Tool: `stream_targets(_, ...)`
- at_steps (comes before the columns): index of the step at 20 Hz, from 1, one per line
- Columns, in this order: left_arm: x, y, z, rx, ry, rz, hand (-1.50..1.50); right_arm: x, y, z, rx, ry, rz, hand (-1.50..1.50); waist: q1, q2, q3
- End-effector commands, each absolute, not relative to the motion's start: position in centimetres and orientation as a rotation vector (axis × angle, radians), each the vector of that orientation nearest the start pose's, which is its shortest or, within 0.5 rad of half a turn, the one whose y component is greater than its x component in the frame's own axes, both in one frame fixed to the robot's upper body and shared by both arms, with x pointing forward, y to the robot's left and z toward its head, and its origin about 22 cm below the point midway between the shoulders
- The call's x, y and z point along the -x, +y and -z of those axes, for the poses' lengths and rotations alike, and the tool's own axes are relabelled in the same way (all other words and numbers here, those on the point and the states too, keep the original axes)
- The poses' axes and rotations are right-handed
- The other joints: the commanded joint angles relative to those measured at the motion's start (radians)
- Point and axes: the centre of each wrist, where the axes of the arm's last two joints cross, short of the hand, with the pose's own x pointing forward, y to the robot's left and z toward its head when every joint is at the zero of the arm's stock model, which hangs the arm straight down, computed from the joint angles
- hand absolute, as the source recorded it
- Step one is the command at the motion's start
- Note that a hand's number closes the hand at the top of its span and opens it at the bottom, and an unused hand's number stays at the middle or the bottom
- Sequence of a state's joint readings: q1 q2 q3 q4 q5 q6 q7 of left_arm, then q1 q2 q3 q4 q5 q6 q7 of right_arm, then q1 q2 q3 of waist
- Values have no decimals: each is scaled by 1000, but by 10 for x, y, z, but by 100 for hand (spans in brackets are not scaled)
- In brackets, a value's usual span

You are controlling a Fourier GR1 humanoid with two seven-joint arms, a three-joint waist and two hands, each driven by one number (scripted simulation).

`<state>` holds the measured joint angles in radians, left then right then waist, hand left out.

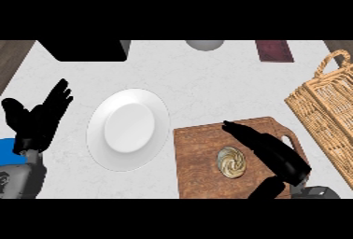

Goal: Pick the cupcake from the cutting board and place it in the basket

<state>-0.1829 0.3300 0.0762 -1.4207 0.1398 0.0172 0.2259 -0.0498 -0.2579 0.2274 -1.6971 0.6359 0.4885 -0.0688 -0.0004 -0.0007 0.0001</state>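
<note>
Your right hand (pixel 281 158) hovers open, fingers straight, just beside the cupcake (pixel 231 162) on the cutting board (pixel 196 154), lower centre. You've grasped nothing yet; the lift and the basket (pixel 324 109), right edge, remain.

Right hand (pixel 277 155): we hold it open over the board (pixel 196 170), fingers straight.
Cupcake (pixel 231 162): on the board, just left of our right palm.
Basket (pixel 324 109): right of that hand.
Plate (pixel 127 128): between our hands.
Left hand (pixel 38 116): open, at the left edge.
</note>
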Motion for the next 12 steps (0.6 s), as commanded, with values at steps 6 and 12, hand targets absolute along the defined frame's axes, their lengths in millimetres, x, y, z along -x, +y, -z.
stream_targets(6, -300, 314, -44, -182, -1387, 69, 0, -262, -225, -29, 252, -1413, -1279, -150, 0, 1, 0)
stream_targets(12, -291, 330, -33, -199, -1396, 61, 0, -235, -213, -2, 280, -1403, -1321, -150, -1, 1, 0)
